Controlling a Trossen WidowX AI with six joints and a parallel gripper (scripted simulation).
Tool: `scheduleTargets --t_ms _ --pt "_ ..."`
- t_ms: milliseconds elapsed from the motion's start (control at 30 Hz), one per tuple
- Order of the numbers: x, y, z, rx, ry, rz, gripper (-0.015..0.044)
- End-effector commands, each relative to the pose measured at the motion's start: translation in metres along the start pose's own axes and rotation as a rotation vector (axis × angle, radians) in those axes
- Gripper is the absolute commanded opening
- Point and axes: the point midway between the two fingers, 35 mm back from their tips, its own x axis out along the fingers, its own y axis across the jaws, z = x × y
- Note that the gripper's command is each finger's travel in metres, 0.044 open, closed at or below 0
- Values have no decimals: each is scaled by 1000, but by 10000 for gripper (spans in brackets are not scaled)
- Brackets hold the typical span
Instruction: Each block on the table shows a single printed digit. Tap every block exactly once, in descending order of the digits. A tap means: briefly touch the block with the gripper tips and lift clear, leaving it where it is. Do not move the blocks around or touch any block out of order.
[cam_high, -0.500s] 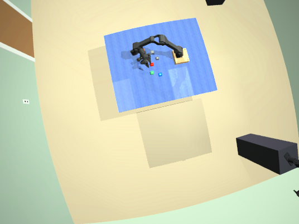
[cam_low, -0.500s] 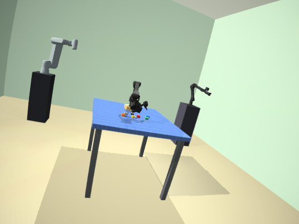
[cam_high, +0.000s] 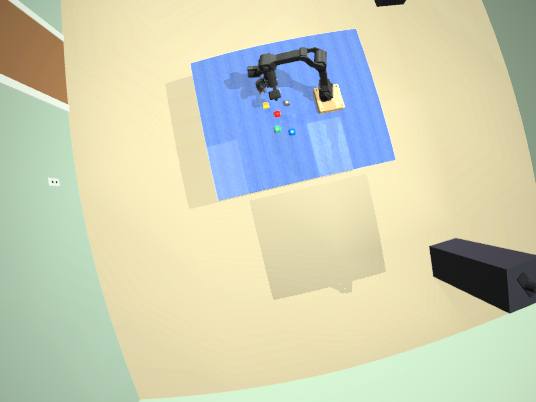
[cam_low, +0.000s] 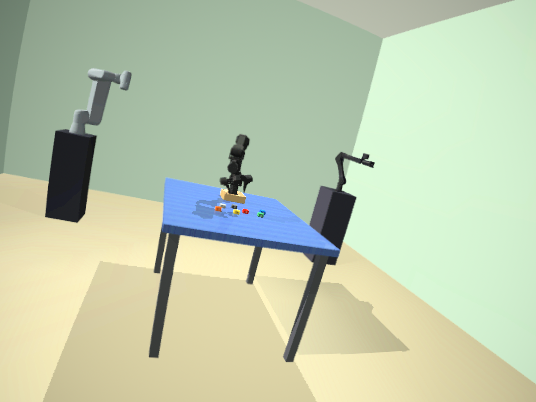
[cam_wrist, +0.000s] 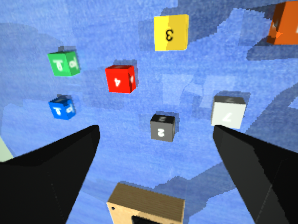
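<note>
My gripper (cam_high: 268, 92) (cam_wrist: 156, 130) is open and empty, above the table. In the wrist view the dark grey block (cam_wrist: 162, 128) shows a 2 between the fingertips, well below them. The white block (cam_wrist: 228, 112) (cam_low: 223, 205) shows a 7 beside the right fingertip. The red block (cam_wrist: 120, 79) (cam_high: 277, 114) shows a 4, the yellow block (cam_wrist: 170, 33) (cam_high: 266, 105) a 3. The green block (cam_wrist: 64, 63) (cam_high: 277, 129) and blue block (cam_wrist: 62, 108) (cam_high: 292, 132) have digits I cannot read surely. The orange block (cam_wrist: 286, 24) (cam_low: 218, 209) is cut off by the wrist view's edge, its digit unclear.
The blocks stand apart on the blue table (cam_high: 235, 165) (cam_low: 200, 227). My arm's wooden base (cam_high: 330, 102) (cam_low: 233, 198) (cam_wrist: 145, 202) is beside them. Two other arms stand on dark pedestals (cam_low: 70, 175) (cam_low: 332, 215) away from the table.
</note>
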Motion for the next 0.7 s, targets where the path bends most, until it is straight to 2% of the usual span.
scheduleTargets --t_ms 0,67,667 --pt "-28 -38 -28 -36 -107 -279 400" --pt "-32 -43 -33 -37 -122 -320 400" --pt "-32 -43 -33 -37 -122 -320 400"
